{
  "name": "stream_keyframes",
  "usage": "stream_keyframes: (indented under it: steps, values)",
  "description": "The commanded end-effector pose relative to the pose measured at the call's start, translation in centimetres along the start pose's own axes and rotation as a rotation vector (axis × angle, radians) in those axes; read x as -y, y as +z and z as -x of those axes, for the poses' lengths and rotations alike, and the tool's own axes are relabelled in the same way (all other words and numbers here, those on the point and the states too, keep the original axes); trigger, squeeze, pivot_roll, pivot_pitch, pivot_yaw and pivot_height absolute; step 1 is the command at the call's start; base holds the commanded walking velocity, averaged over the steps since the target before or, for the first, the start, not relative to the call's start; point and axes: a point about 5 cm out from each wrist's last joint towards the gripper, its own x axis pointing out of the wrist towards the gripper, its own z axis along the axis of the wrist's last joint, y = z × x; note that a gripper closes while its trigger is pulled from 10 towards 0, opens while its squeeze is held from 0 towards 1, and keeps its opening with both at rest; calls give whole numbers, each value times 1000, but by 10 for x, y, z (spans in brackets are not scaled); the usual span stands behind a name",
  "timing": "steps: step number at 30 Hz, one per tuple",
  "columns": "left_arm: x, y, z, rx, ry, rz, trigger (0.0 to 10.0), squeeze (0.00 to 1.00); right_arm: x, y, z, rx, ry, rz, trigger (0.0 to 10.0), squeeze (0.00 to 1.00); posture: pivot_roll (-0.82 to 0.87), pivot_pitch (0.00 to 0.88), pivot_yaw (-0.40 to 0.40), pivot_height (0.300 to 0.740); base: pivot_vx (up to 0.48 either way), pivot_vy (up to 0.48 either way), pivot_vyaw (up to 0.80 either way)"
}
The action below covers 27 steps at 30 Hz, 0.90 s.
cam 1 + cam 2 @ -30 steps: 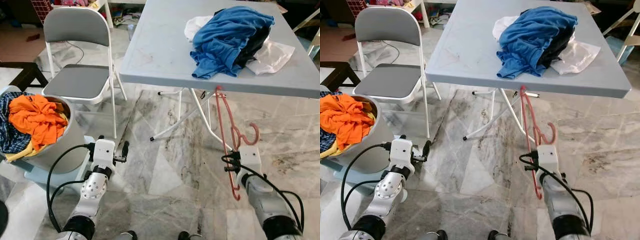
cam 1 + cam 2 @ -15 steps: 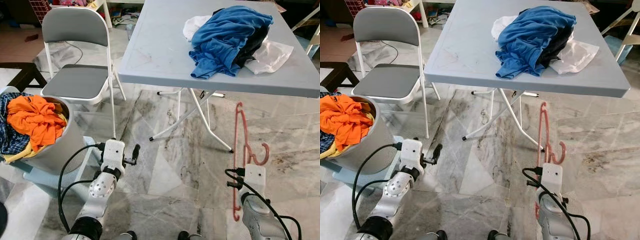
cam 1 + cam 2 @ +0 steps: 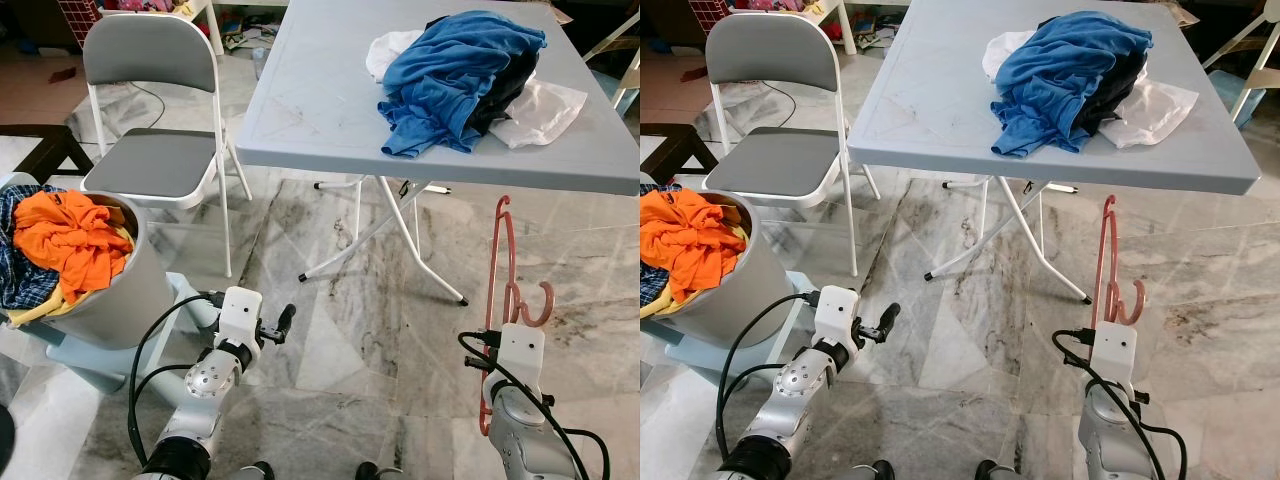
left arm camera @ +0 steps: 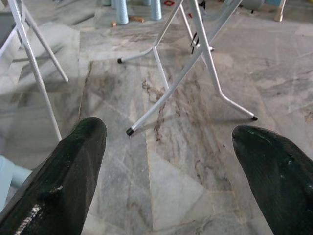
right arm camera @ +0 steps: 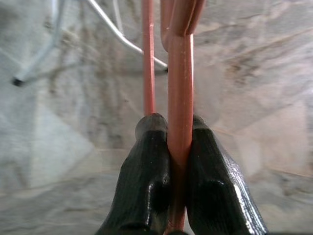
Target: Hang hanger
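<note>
Carry step: right gripper (image 5: pixel 178 147) clamped on the red hanger (image 3: pixel 505 290), held upright at 4 o'clock, above table (image 3: pixel 320 120) height. Left gripper (image 4: pixel 166 147) spread wide, empty, at 7 o'clock. Next: find a rail, probably turn.

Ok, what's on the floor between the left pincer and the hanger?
Nothing: in the left eye view only bare marble floor lies between the left pincer and the pink hanger; the folding table's legs stand farther back.
</note>
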Motion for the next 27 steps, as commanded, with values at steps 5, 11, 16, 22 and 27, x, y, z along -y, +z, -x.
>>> stream_keyframes:
  steps: [5, 11, 16, 22, 27]
  values:
    - [1, 3, 1, 9, -50, 2, 10000, 0, -1, 2, 0, 6, 3, -9, 10000, 0, -15, 169, 8, 740, 0, 0, -478]
    - [3, 5, 0, 14, -71, 25, 10000, 0, -2, 3, 1, 6, 10, -13, 10000, 0, -17, 167, 13, 740, 42, 0, -800]
    - [4, 5, 0, 11, -86, 31, 10000, 0, -4, 2, 1, -1, 11, -17, 10000, 0, -22, 167, 16, 740, 287, 0, -800]
    - [5, 5, -1, 6, -99, 35, 10000, 0, -6, 2, -1, -13, 9, -16, 10000, 0, -24, 169, 20, 740, 295, 0, -792]
    - [6, 6, -2, 7, -103, 37, 10000, 0, -5, 2, -3, -21, -1, -21, 10000, 0, -28, 174, 18, 740, 294, 0, -788]
